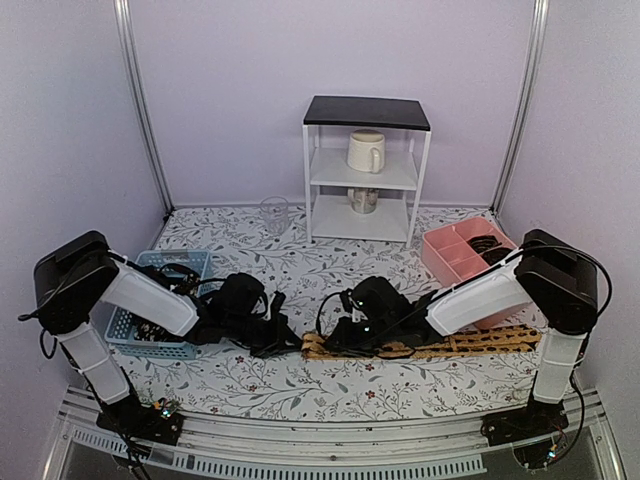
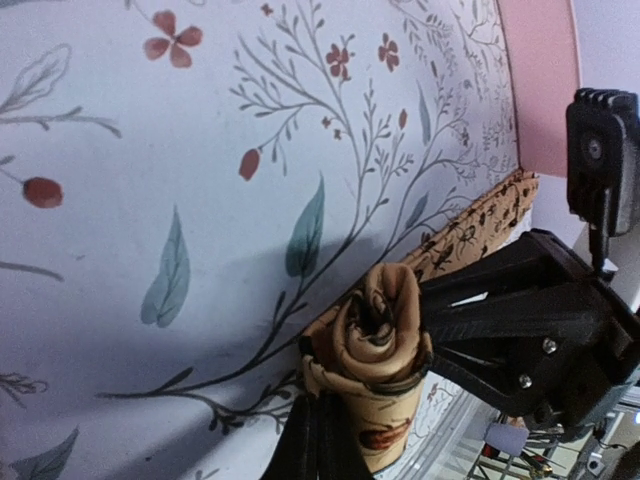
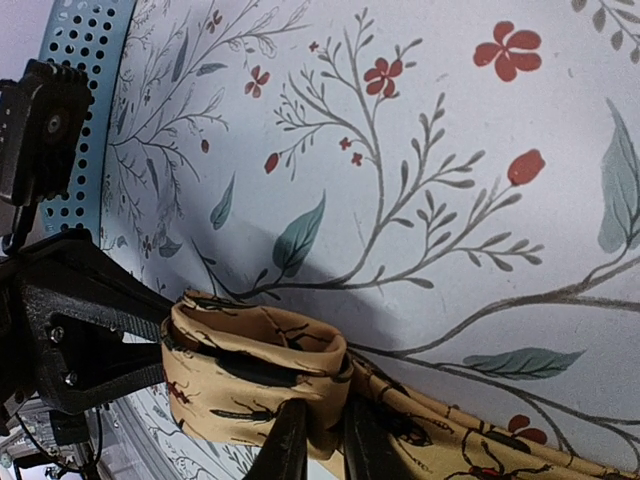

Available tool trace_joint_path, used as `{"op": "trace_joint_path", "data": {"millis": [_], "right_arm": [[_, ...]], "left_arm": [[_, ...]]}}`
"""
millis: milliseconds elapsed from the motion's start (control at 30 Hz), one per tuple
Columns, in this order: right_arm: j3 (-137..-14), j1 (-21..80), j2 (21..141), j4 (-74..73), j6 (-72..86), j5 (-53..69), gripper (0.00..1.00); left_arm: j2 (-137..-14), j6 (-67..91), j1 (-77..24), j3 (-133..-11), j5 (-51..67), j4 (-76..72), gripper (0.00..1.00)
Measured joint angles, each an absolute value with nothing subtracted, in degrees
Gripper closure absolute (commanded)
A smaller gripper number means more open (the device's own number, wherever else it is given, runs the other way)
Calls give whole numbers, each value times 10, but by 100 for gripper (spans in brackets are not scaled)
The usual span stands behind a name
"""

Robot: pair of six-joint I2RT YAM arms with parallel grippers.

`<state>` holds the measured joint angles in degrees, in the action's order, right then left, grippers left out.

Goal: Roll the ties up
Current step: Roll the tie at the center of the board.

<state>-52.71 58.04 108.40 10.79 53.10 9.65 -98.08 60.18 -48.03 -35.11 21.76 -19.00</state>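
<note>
A tan-orange tie (image 1: 470, 343) with a dark pattern lies stretched along the near part of the floral tablecloth. Its left end is wound into a small roll (image 2: 375, 335) that stands between the two grippers. My left gripper (image 2: 314, 400) is shut, its fingers pressed together on the roll's lower edge. My right gripper (image 3: 323, 410) is partly open at an outer fold of the roll (image 3: 250, 365), where the flat tie (image 3: 480, 445) runs off to the right. In the top view the left gripper (image 1: 290, 343) and right gripper (image 1: 330, 340) almost meet.
A blue mesh basket (image 1: 130, 325) with dark contents stands at the left, under the left arm. At the right a pink divided tray (image 1: 450, 255) holds something dark. Behind stand a white shelf unit (image 1: 365, 170) with a mug (image 1: 366, 151), and a clear glass (image 1: 274, 213).
</note>
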Motion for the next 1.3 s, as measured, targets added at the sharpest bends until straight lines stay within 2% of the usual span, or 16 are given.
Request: {"op": "trace_joint_path", "data": {"millis": [300, 433, 533, 800, 1300], "right_arm": [[-519, 579, 1074, 101, 530, 90, 90], [-515, 578, 1070, 99, 529, 89, 83], [-512, 577, 1064, 97, 528, 85, 82], [-504, 577, 1050, 80, 525, 76, 93], [-509, 577, 1059, 93, 517, 106, 94]], "left_arm": [[-987, 612, -481, -351, 239, -227, 100], [-992, 616, -481, -351, 249, -245, 100], [-996, 617, -481, -351, 251, -251, 100], [-1006, 618, -482, -352, 253, -259, 100], [-1009, 607, -483, -354, 222, -228, 100]]}}
